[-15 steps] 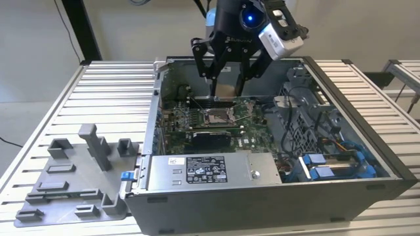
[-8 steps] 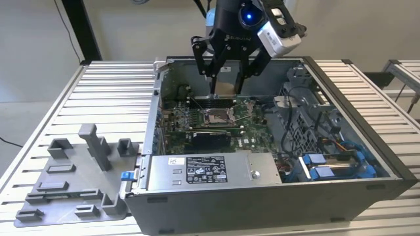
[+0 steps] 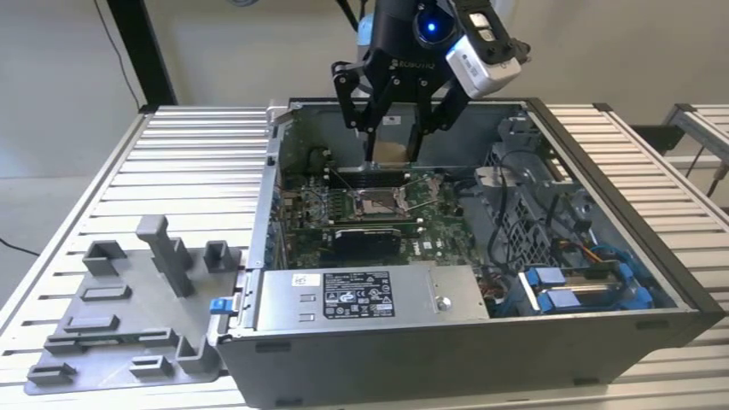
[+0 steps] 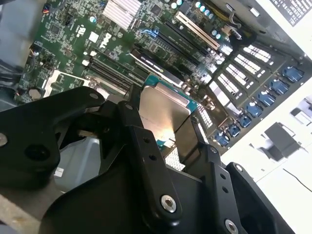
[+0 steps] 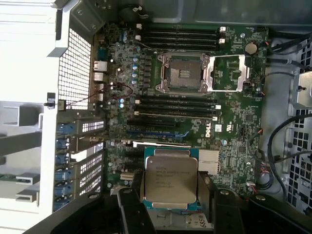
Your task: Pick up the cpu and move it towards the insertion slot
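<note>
While the hand (image 3: 393,128) hangs over the open computer case (image 3: 615,213) on the slatted bench (image 3: 194,171), its fingers (image 5: 130,209) are clamped on the cpu (image 5: 170,179), which is carried in the air above the green motherboard (image 5: 234,126), well apart from the insertion slot (image 5: 183,73) with its frame swung open.

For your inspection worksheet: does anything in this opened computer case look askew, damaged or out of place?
Nothing looks damaged. The cpu sits squarely in the gripper jaws above the motherboard, and the insertion slot lies open and unobstructed, its retention plate flipped aside as expected.
</note>
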Controlling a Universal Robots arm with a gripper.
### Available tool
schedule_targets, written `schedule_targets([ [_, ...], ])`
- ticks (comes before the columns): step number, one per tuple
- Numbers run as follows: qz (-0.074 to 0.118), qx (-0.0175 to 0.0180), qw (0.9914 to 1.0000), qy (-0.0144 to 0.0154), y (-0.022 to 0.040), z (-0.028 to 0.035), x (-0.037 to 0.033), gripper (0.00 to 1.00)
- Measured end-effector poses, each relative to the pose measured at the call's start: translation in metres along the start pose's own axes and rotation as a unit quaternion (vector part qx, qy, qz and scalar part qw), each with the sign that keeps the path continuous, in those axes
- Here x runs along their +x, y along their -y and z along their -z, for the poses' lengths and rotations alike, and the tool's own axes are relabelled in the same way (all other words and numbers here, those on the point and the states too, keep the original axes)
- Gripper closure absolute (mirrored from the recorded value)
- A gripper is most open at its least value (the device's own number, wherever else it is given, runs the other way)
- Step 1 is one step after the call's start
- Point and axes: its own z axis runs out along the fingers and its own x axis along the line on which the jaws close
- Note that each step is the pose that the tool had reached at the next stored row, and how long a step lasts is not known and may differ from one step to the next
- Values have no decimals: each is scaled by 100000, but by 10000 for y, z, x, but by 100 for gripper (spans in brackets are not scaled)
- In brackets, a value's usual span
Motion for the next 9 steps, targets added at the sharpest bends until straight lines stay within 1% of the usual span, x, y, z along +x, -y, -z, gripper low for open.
schedule_targets([
  [6,-1,0,100000,0,-1,0,0,100],
  [9,-8,0,100000,0,-13,-1,0,100],
])
